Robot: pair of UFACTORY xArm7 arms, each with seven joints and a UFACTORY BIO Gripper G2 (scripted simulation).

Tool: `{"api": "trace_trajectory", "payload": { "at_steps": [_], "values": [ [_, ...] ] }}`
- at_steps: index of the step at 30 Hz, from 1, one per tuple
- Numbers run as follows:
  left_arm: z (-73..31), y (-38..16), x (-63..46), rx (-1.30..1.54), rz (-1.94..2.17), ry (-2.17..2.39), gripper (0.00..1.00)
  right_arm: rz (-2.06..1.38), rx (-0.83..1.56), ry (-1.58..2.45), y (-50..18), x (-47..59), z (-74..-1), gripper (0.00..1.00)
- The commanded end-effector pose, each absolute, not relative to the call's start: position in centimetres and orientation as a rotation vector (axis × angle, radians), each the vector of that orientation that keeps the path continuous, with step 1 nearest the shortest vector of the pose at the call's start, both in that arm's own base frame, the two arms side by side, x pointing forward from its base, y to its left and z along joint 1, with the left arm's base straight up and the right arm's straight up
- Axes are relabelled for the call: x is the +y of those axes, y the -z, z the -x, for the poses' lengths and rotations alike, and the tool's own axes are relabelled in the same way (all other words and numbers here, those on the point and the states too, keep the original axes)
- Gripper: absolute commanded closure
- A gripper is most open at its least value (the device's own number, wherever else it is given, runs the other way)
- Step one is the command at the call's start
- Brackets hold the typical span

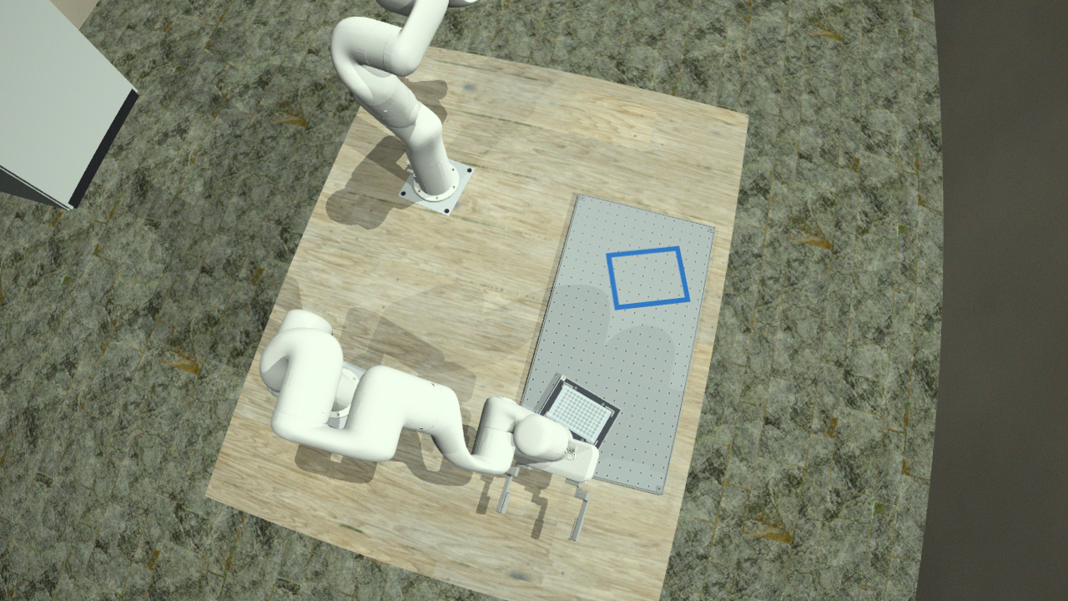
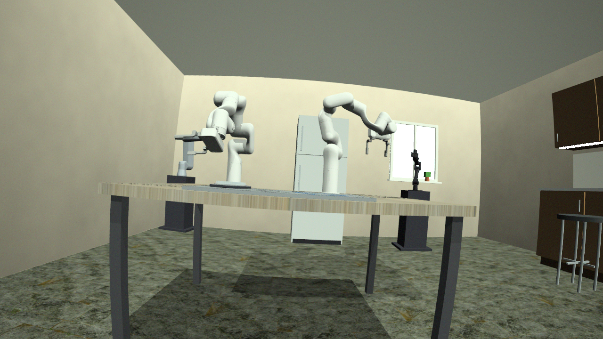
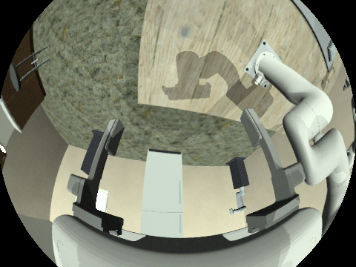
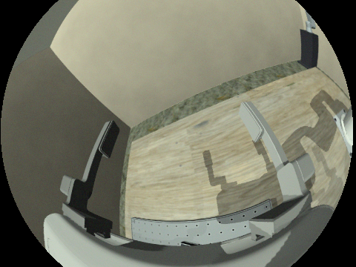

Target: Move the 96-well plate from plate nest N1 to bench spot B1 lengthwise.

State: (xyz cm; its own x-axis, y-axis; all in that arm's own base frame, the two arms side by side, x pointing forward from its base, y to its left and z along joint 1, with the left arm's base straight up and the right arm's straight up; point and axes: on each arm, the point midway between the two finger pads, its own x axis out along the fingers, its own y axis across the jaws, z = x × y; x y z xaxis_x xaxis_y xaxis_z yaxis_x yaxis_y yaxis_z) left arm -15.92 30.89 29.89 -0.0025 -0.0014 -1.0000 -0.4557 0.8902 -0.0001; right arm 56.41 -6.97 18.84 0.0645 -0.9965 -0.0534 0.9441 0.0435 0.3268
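The pale 96-well plate (image 1: 581, 412) sits in the dark-rimmed nest (image 1: 608, 428) at the near end of the grey perforated board. The blue taped outline (image 1: 652, 304) lies on the board's far part, with nothing inside it. My right gripper (image 1: 538, 524) (image 2: 183, 145) (image 4: 178, 113) is open and empty. It hangs above the table beside the nest, fingers pointing away from the plate; its body hides part of the nest's near side. My left gripper (image 2: 376, 153) (image 3: 182, 116) is open and empty, raised high and pointing down, away from the board; it is out of frame in the top view.
The perforated board (image 1: 642, 351) (image 4: 178, 231) lies along one long edge of the wooden table (image 1: 477, 246). The left arm's base (image 1: 435, 186) stands at the table's far side. The right arm (image 1: 406, 403) reaches across the near part, close to the nest.
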Motion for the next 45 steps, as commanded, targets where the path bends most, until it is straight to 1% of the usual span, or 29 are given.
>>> {"api": "trace_trajectory", "payload": {
  "at_steps": [1, 20, 44, 45],
  "values": [
    [18.5, -30.0, 29.6, 1.529, 0.432, -0.436, 0.0, -0.312, -0.212, 1.499, -19.1, -7.0, -56.5, 0.0],
    [25.7, -30.0, 23.6, 1.475, 0.644, -0.648, 0.0, -0.312, -0.212, 1.499, -19.1, -7.0, -56.5, 0.0],
    [26.4, -30.0, 22.8, 1.468, 0.667, -0.671, 0.0, -0.312, -0.212, 1.499, -19.1, -7.0, -56.5, 0.0],
    [26.4, -30.0, 22.8, 1.468, 0.667, -0.671, 0.0, -0.312, -0.212, 1.499, -19.1, -7.0, -56.5, 0.63]
  ]
}}
